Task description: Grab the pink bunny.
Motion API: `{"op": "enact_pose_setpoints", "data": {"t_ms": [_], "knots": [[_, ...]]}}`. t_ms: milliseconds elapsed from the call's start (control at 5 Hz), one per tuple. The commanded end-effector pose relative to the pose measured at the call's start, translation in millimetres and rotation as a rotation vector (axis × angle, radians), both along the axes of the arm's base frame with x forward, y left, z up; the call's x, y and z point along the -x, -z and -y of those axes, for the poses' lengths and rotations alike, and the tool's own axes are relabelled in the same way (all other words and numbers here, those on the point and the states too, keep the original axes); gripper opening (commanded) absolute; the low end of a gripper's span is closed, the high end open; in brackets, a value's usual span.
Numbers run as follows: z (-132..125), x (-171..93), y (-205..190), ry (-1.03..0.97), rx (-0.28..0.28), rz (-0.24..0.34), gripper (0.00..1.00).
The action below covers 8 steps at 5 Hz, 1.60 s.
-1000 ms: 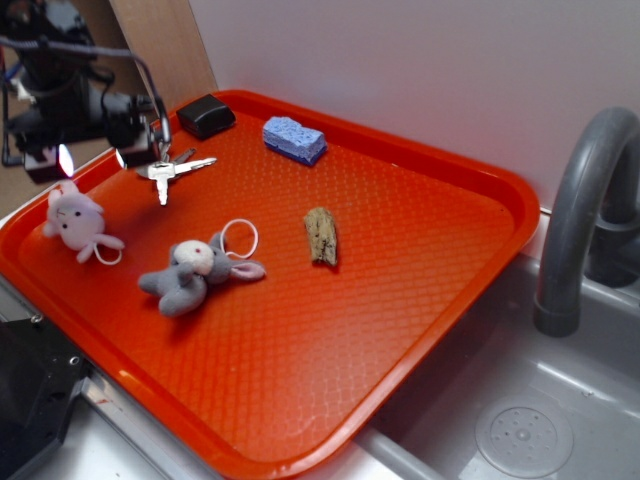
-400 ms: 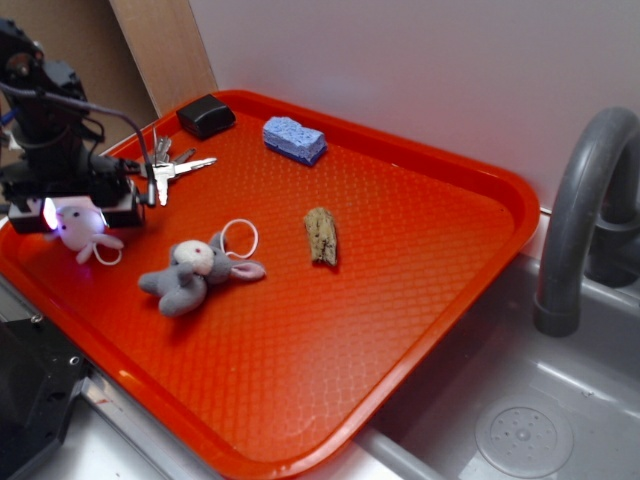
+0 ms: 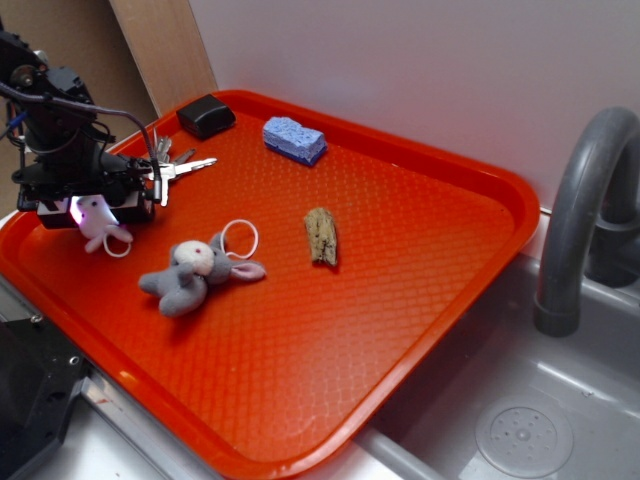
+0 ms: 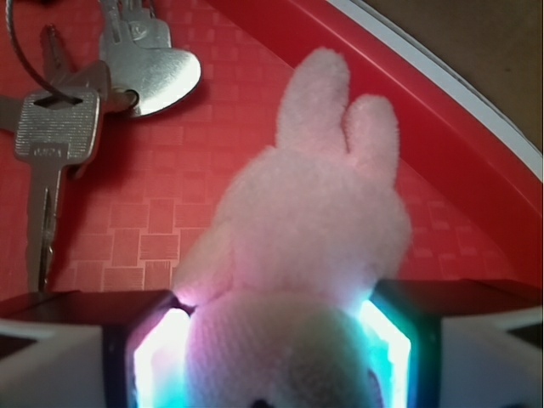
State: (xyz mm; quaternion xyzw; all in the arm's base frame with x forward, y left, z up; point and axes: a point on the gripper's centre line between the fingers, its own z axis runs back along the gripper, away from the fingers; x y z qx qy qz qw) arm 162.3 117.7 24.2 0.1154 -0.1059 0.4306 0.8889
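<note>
While the gripper (image 3: 95, 210) sits low at the far left end of the red tray (image 3: 400, 300), its lit pads press against both sides of the pink bunny (image 4: 297, 280), clamping it. Beyond the bunny's ears runs the tray's raised rim. A bunch of keys (image 4: 76, 102) lies on the tray just beside the bunny. Farther from the bunny lie a grey bunny (image 3: 190, 272), a blue sponge (image 3: 294, 139) and a black block (image 3: 206, 116).

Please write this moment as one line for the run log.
phase: grasp | gripper: fingers on both sides of pink bunny | bunny: on red tray | keys: beside, untouched
</note>
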Motion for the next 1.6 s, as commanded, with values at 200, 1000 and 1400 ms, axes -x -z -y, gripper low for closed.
{"op": "enact_pose_setpoints", "data": {"t_ms": [200, 1000, 1400], "knots": [[90.1, -25.6, -109.1, 0.606, 0.094, -0.359, 0.0], [126.8, -42.2, -239.0, 0.853, 0.047, -0.023, 0.0], [120.0, -43.5, -242.6, 0.868, 0.03, -0.064, 0.13]]}}
